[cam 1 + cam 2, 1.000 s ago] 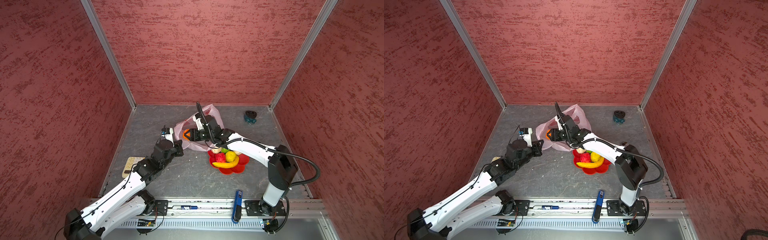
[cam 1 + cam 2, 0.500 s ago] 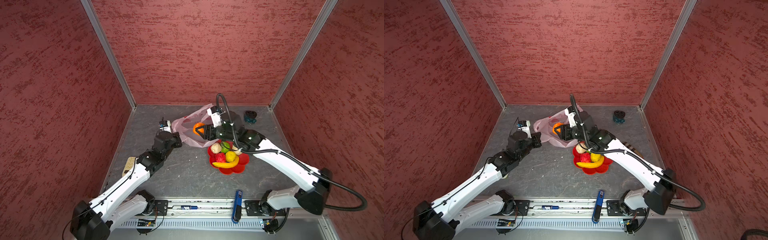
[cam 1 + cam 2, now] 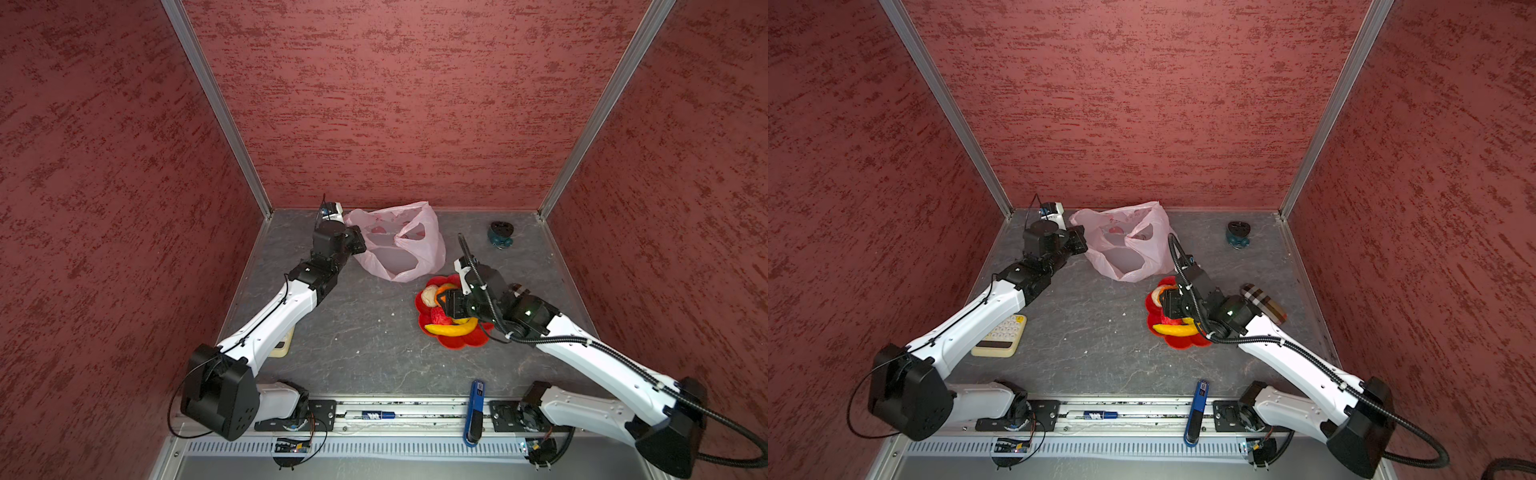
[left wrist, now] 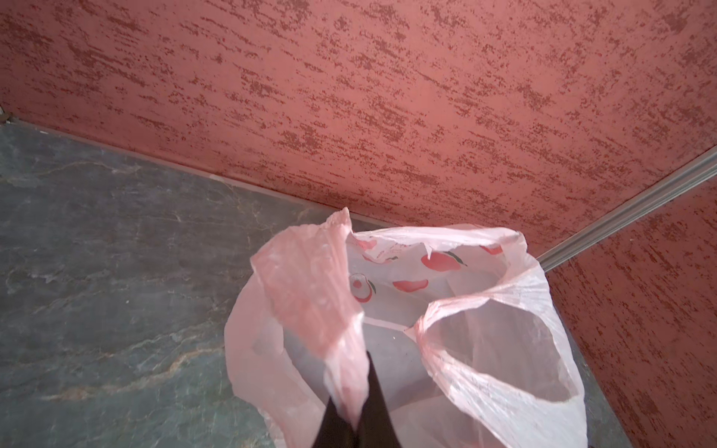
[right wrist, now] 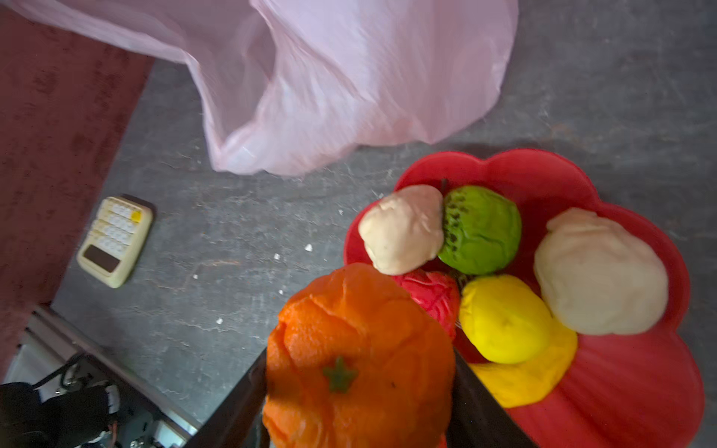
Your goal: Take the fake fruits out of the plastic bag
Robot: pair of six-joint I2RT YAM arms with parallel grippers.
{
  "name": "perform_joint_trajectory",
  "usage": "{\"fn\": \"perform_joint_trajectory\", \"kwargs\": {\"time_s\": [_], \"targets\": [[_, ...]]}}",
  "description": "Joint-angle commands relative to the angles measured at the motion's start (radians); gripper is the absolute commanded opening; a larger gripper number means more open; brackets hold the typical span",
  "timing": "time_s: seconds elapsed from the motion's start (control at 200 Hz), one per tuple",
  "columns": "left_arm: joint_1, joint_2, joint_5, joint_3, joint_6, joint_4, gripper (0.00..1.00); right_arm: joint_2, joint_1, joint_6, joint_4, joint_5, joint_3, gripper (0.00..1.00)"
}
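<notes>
No legible word, brand or number is recorded. Red fruit pictures are printed on the plastic bag (image 4: 302, 294), without lettering. Key markings on the calculator (image 5: 114, 240) are too blurred to be read. A white label on the blue tool (image 3: 475, 415) is unreadable.

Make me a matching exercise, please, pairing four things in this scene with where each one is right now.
Things:
1. orange
2. plastic bag
3. banana
4. calculator

Places:
A. lying in the red dish
B. pinched in the left claw
C. flat on the table, apart from the rest
D. held in the right claw

Pairs: 1-D, 2-B, 3-A, 4-C.
</notes>
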Motion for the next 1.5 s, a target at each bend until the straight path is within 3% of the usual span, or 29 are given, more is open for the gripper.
{"fn": "perform_joint_trajectory", "kwargs": {"time_s": [0.0,0.321,0.676,0.741,0.872,0.972,1.112,1.227,1.378,1.493], "targets": [[0.026,0.062,0.031,0.065,0.017,0.08,0.01,-0.015,-0.016,0.028,0.029,0.053,-0.037,0.24],[0.074,0.24,0.084,0.225,0.01,0.085,0.0,0.057,-0.084,0.016,0.114,0.02,-0.126,0.28],[0.13,0.228,0.099,0.192,0.003,0.079,0.0,0.174,-0.126,-0.02,0.205,-0.055,-0.134,0.37],[0.146,0.212,0.106,0.172,-0.006,0.08,0.01,0.187,-0.128,-0.021,0.209,-0.063,-0.132,0.44],[0.164,0.192,0.123,0.138,-0.017,0.079,0.02,0.201,-0.128,-0.021,0.194,-0.055,-0.121,0.7],[0.166,0.176,0.131,0.117,-0.019,0.074,0.04,0.201,-0.127,-0.026,0.175,-0.041,-0.105,0.83],[0.173,0.137,0.131,0.081,-0.025,0.07,0.14,0.195,-0.128,-0.04,0.136,-0.02,-0.064,0.94],[0.186,0.095,0.138,0.06,-0.022,0.04,0.24,0.178,-0.129,-0.051,0.104,-0.003,-0.025,0.97],[0.207,0.02,0.143,0.023,-0.022,-0.023,0.41,0.131,-0.136,-0.062,0.071,0.006,0.025,0.98],[0.238,-0.05,0.17,-0.012,-0.053,-0.125,0.61,0.084,-0.151,-0.062,0.052,0.017,0.06,0.99]]}}
